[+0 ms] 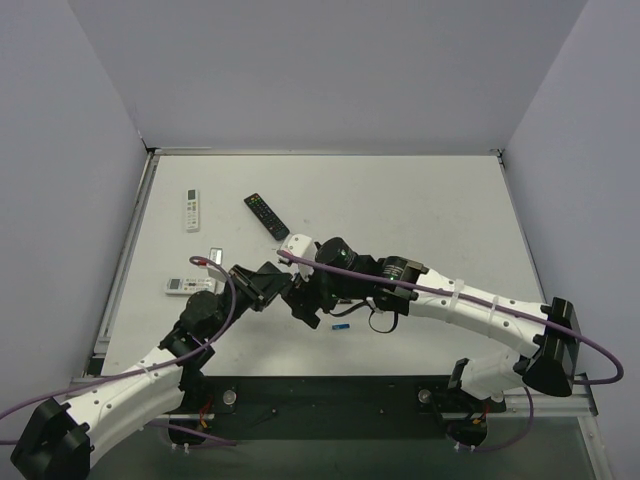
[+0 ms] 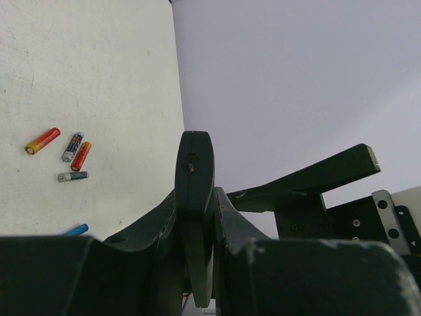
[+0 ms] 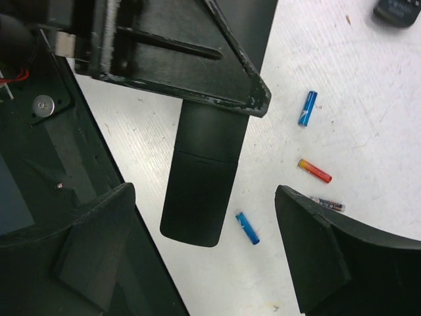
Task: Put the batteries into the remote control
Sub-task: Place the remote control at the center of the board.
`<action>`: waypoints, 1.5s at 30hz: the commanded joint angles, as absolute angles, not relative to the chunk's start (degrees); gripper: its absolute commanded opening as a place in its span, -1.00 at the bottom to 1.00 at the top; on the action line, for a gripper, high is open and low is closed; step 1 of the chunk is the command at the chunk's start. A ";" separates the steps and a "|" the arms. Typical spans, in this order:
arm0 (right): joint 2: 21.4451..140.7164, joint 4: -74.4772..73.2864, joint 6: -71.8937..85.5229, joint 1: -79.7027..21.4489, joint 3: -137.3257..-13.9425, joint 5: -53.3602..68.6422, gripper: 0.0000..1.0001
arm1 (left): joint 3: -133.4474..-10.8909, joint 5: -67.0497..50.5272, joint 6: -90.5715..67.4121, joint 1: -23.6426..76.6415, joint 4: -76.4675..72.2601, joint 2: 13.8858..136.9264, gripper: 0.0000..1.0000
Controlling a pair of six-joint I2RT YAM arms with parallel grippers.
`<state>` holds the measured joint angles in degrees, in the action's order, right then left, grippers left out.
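Mid-loading: grips remote control (image 2: 195, 164) raised in clamped left gripper (image 2: 195, 224), hangs right gripper (image 3: 204, 189) wide and empty over loose batteries (image 3: 314, 170) on table (image 3: 368, 79); probably needs next to pinch one battery.

White remote (image 1: 192, 210), second white remote (image 1: 186, 285), buttoned black remote (image 1: 266, 216) on table (image 1: 420, 200).

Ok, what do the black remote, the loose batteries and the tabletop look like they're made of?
Remote control: likely moulded plastic, matte black; no glare, one fine seam across it.
Batteries: probably metal cans in glossy printed wrap; bare silvery ends, coloured sleeves.
Table: white, matte, hard sheet, maybe laminate or painted board; scuffs and specks show, material unclear.
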<state>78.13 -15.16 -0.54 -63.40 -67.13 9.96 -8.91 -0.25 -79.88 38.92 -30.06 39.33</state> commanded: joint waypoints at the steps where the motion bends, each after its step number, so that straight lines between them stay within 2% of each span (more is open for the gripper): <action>1: 79.98 -17.23 7.12 -63.11 -68.91 5.19 0.61 | -12.48 0.00 -78.49 39.11 -32.52 39.55 -1.00; 7: 83.40 -17.67 9.93 -63.63 -70.05 4.92 0.41 | -12.57 -1.58 -78.05 39.11 -33.04 40.69 -1.00; 9: 84.28 -17.58 9.93 -63.90 -70.40 4.31 0.26 | -12.66 -1.76 -77.79 39.11 -33.22 41.22 -1.00; 10: 84.46 -17.58 9.84 -63.90 -70.66 4.13 0.17 | -12.66 -1.76 -77.44 39.11 -33.22 41.22 -1.00; 13: 84.47 -17.75 9.41 -63.98 -70.49 3.25 -0.37 | -12.83 -1.23 -75.50 39.11 -31.91 41.05 -1.00; 14: 84.29 -17.84 9.40 -63.72 -70.23 3.16 -0.45 | -13.01 -1.06 -74.98 39.11 -30.34 40.52 -1.00; 17: 83.59 -18.02 9.41 -62.85 -69.26 2.99 -0.68 | -13.10 -0.44 -72.43 39.11 -28.14 39.47 -0.65; 18: 83.32 -18.02 9.49 -62.41 -68.91 2.90 -0.71 | -13.27 -0.44 -70.86 39.11 -27.34 39.03 -0.35; 19: 82.89 -18.10 9.49 -62.05 -68.65 2.81 -0.76 | -13.97 1.47 -69.80 39.02 -26.29 38.50 -0.17; 22: 81.66 -18.63 9.84 -58.90 -67.24 3.34 -0.82 | -17.29 4.11 -63.65 39.02 -18.48 34.82 0.32; 26: 80.16 -21.17 10.37 -52.31 -65.83 4.13 -0.82 | -26.24 12.28 -51.53 38.94 2.38 29.63 0.64; 32: 79.19 -23.29 10.55 -33.43 -61.53 3.69 -0.86 | -36.90 29.42 -33.16 38.93 19.57 21.55 0.77; 36: 79.98 -22.94 10.11 -21.12 -58.72 3.08 -0.86 | -41.13 38.91 -22.80 38.85 23.90 16.88 0.80; 45: 86.56 -19.69 10.20 -0.11 -56.86 4.92 -0.78 | -37.45 46.05 -15.56 38.85 23.12 11.16 0.84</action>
<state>83.85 -20.36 10.02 -5.52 -56.99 4.25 -39.29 40.77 -21.17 38.92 21.56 11.88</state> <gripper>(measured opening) 0.379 0.913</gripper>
